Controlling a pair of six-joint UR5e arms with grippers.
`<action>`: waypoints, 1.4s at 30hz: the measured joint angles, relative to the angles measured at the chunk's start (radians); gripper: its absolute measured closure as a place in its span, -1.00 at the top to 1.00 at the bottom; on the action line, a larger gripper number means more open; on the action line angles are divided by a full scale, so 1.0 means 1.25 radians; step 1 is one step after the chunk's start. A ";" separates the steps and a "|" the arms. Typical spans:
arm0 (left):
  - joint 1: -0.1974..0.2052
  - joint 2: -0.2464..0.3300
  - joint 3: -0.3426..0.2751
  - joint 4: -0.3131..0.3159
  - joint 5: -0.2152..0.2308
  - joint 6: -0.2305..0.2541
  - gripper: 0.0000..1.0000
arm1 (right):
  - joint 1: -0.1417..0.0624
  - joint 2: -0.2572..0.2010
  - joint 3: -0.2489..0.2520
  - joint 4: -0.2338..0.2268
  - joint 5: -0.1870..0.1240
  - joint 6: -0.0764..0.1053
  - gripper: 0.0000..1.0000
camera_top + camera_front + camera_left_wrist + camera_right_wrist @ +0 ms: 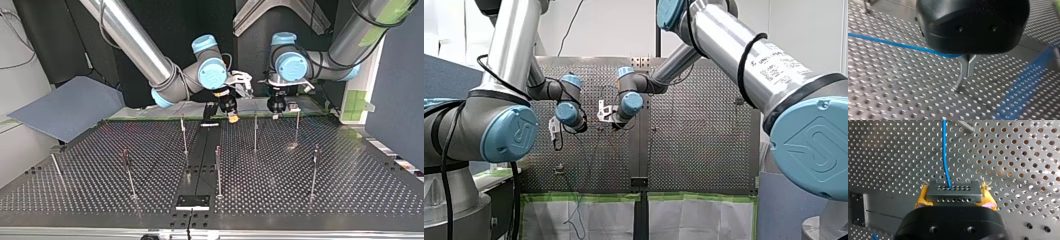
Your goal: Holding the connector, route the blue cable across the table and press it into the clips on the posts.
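In the right wrist view my right gripper (953,197) is shut on the dark grey connector (953,193), its yellow pads at either end. The blue cable (944,152) runs from the connector straight ahead over the perforated table. In the left wrist view my left gripper (968,68) holds its metal fingers together. The blue cable (898,45) comes in from the side and disappears at their base. In the top view both grippers hang at the table's far edge: my right gripper (227,109) at centre, my left gripper (276,106) to its right. A post (255,131) stands between them.
Several thin posts stand across the table, among them a post (183,132) left of centre and a nearer post (218,170). A dark strip with a black plate (192,201) runs down the table's middle. A grey-blue sheet (70,107) lies off the top view's left.
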 joint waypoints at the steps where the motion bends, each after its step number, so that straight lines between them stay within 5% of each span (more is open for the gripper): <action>1: -0.001 -0.007 0.000 0.002 -0.002 0.001 -1.00 | -0.001 0.000 0.000 0.000 -0.001 0.001 -1.00; 19: 0.008 -0.045 0.005 0.068 0.028 -0.021 -1.00 | -0.017 0.025 0.000 -0.001 -0.005 0.006 -1.00; 42: 0.036 -0.159 0.142 0.063 0.057 -0.036 -1.00 | -0.070 0.025 -0.015 -0.008 -0.033 0.015 -1.00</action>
